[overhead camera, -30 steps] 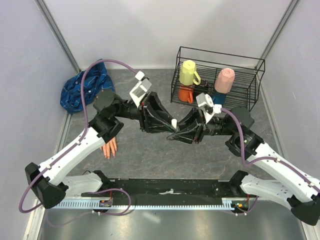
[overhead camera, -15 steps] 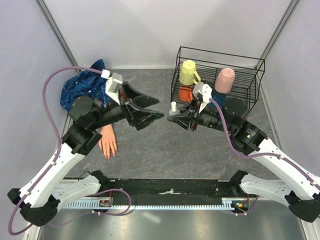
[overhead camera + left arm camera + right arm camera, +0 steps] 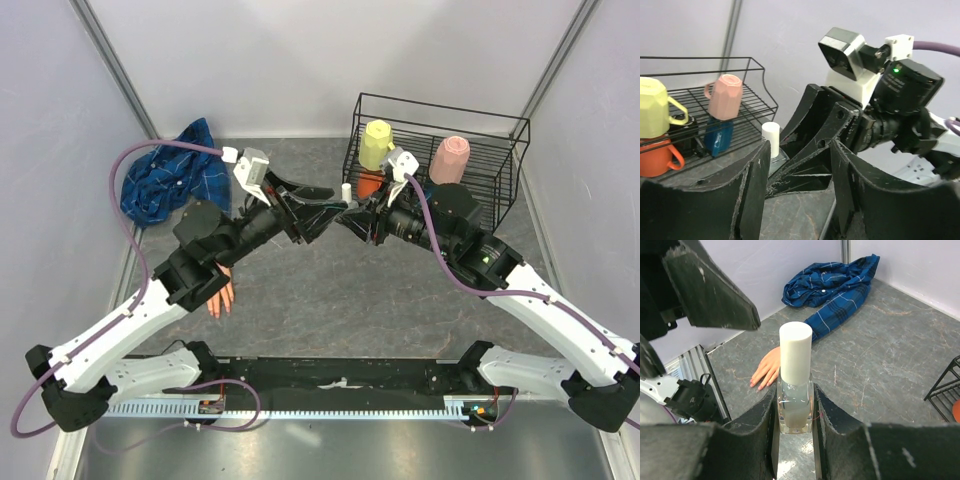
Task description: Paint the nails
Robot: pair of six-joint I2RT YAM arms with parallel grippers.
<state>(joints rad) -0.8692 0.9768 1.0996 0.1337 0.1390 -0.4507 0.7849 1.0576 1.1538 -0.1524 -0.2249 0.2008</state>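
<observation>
Nails (image 3: 754,385) tip a peach mannequin hand (image 3: 766,371) lying flat on the grey marbled tabletop (image 3: 330,300). Its blue plaid sleeve (image 3: 165,180) is bunched in the far-left corner against pale lilac walls (image 3: 250,60). The right gripper (image 3: 795,412) pinches a white-capped bottle (image 3: 795,365) upright above the table, and the left gripper (image 3: 801,150) faces it, jaws spread. A black wire rack (image 3: 440,107) of mugs stands far right.

From above and behind I see the whole table (image 3: 330,300). My left wrist camera looks past the left gripper (image 3: 801,152) toward the rack (image 3: 747,105), my right past the right gripper (image 3: 795,402) toward the plaid sleeve (image 3: 835,295). All 3 catch the white-capped bottle (image 3: 795,350).
</observation>
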